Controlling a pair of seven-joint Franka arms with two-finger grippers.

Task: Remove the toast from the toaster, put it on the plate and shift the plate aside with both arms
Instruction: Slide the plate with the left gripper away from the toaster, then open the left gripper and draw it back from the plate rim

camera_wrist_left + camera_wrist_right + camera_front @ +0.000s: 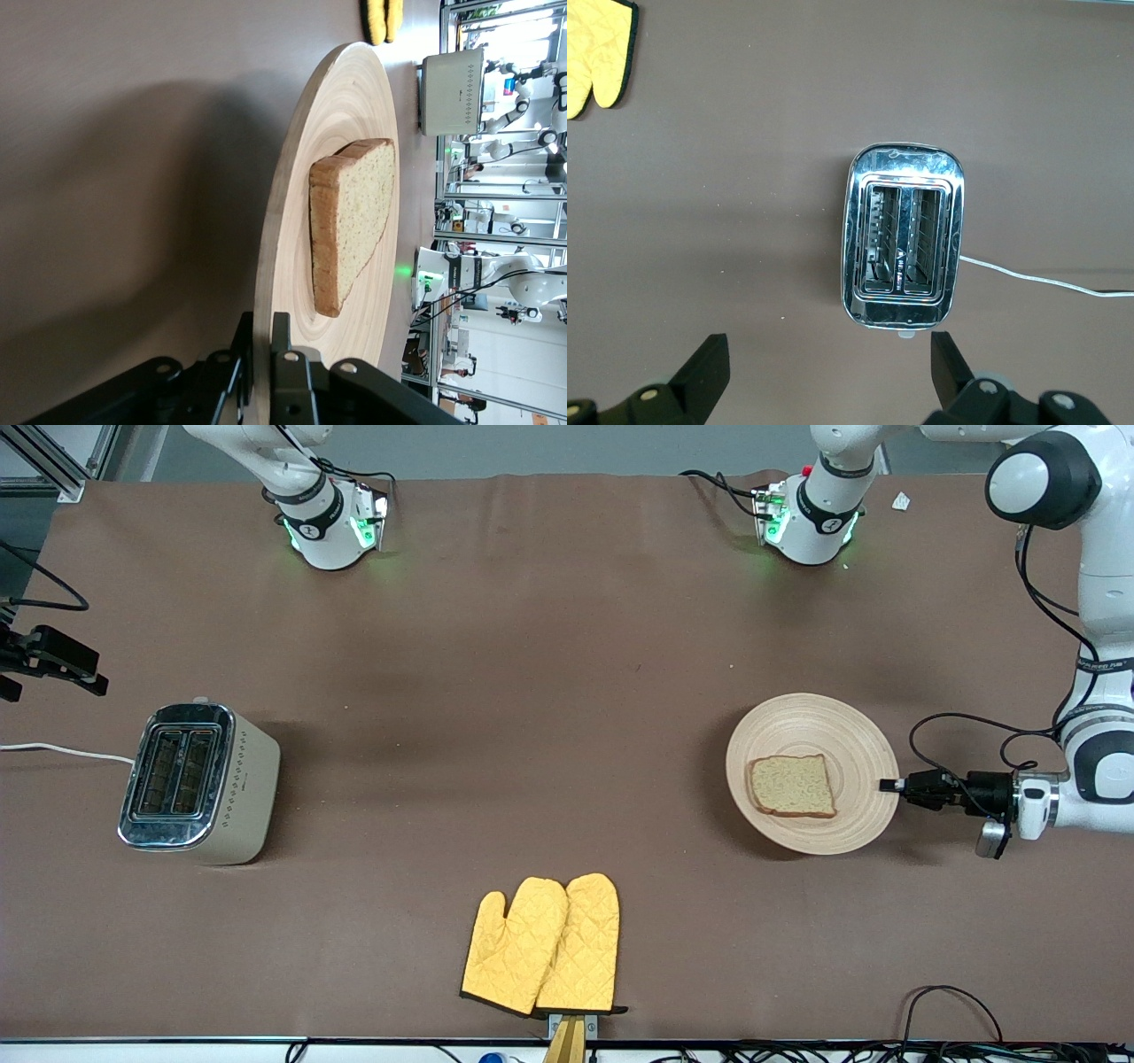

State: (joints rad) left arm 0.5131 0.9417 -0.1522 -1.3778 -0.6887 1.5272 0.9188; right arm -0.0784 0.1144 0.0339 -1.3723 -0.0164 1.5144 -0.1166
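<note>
Front view shows the plate (812, 772) toward the left arm's end of the table, the toast (792, 786) on it. The left gripper (889, 785) is clamped on its rim at three o'clock. The right gripper (824, 370) hangs spread wide, empty, over the emptied toaster (200, 783).

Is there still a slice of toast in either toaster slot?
No: both slots of the toaster are empty, and the toast lies on the plate.
</note>
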